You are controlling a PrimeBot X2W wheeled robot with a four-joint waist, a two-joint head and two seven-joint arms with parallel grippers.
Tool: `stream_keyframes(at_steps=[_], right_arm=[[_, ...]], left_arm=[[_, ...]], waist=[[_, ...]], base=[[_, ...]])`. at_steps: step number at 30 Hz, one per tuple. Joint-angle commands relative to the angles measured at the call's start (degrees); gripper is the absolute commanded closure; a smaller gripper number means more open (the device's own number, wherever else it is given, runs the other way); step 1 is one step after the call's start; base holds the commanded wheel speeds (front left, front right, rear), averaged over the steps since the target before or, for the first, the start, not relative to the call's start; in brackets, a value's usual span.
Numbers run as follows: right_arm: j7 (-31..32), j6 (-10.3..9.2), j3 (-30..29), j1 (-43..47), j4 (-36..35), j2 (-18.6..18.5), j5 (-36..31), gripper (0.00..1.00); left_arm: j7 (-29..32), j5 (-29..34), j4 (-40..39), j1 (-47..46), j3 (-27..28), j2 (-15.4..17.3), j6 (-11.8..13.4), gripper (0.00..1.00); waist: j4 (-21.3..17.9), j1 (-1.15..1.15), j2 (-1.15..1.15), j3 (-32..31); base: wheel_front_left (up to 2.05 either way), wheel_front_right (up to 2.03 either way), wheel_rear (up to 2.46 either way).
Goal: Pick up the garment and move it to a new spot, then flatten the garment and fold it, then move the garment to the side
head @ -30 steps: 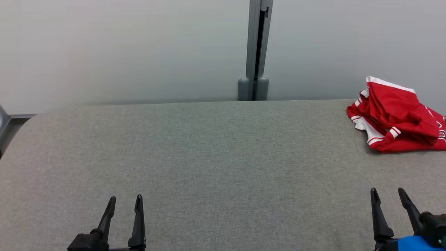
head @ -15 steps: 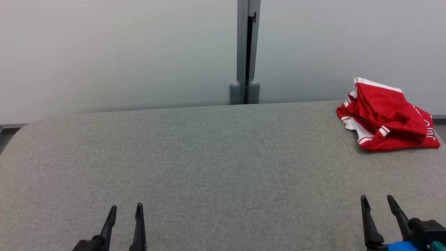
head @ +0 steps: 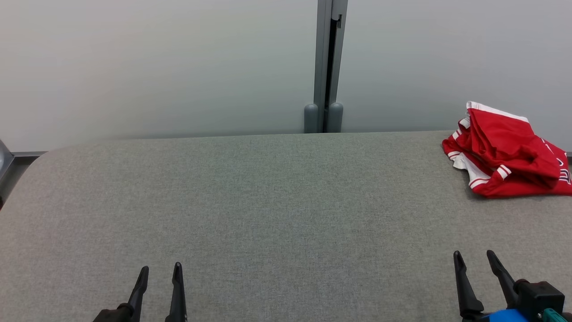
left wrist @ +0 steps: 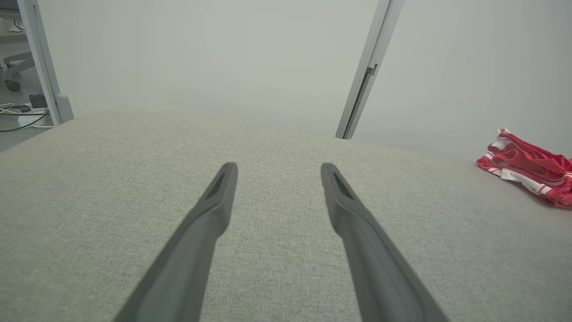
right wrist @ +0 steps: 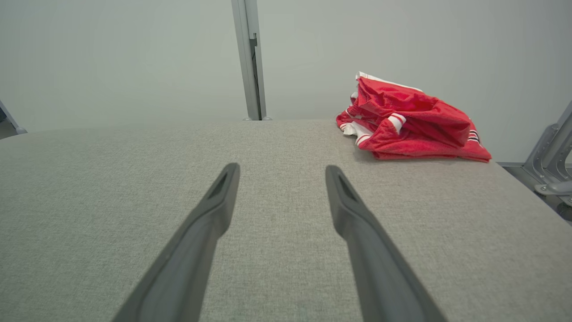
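**Both claws released and empty, red garment heaped at the far right corner**

The red garment sits in a crumpled heap at the far right of the grey fabric-covered table. It is right up at the back edge, close to the pale wall panel behind it. White bands with thin red stripes show along its folds. There's a bit of dark marking on its right side, too small to read. In the head view the heap's right end runs off the picture edge.

Down at the near edge, the left gripper shows at the lower left. Its two long dark fingers point up the view, spread apart, with nothing between them. From its own wrist camera, bare grey cloth shows through the gap. The garment is far off at the right edge of that view, well apart from the fingers.

Over on the other side, the right gripper shows at the lower right, released too: fingers parted, nothing held. A blue part shows at its base. This is the nearer claw to the garment, but it is well apart from it, with a stretch of bare table between. Its wrist view puts the heap ahead and to the right of the fingertips, up by the wall.

Between the two wall panels a grey upright post rises from behind the table's back edge, about mid-table. At the right edge of the right wrist view, a grey metal bracket sits beyond the table's corner. At the left edge of the left wrist view, cables lie on the floor past the table's end.
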Motion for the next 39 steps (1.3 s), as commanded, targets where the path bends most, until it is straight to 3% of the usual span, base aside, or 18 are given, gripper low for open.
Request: stream_keyframes(at_steps=[1,10,11,17,39], right_arm=[[-0.5,0.01,-0.1,-0.7,0.2,0.0,0.1,0.0],[-1.0,0.01,-0.2,-0.7,0.7,0.0,0.5,0.0],[-0.7,0.0,0.0,-0.2,0.7,0.0,0.3,1.0],[-0.4,0.0,0.1,1.0,4.0,0.5,0.4,1.0],[4.3,0.0,0.0,-2.4,3.3,0.4,24.6,1.0]], left_arm=[[-0.2,0.4,0.0,0.1,0.1,0.0,-0.3,0.0],[-0.2,0.4,0.5,-0.1,0.4,-0.2,-0.5,0.0],[0.0,0.2,0.5,0.0,0.2,-0.2,-0.3,1.0],[0.4,0.0,3.4,1.8,-0.1,-0.5,-0.3,1.0],[6.3,-21.7,1.8,-2.4,2.8,-0.5,-0.6,1.0]], waist=[[0.0,0.0,0.0,0.0],[-0.1,0.0,0.0,0.1],[0.0,0.0,0.0,0.1],[-0.1,0.0,0.0,0.1],[-0.2,0.0,0.0,0.6]], base=[[0.0,0.0,0.0],[0.0,0.0,0.0],[0.0,0.0,0.0],[0.0,0.0,0.0],[0.0,0.0,0.0]])
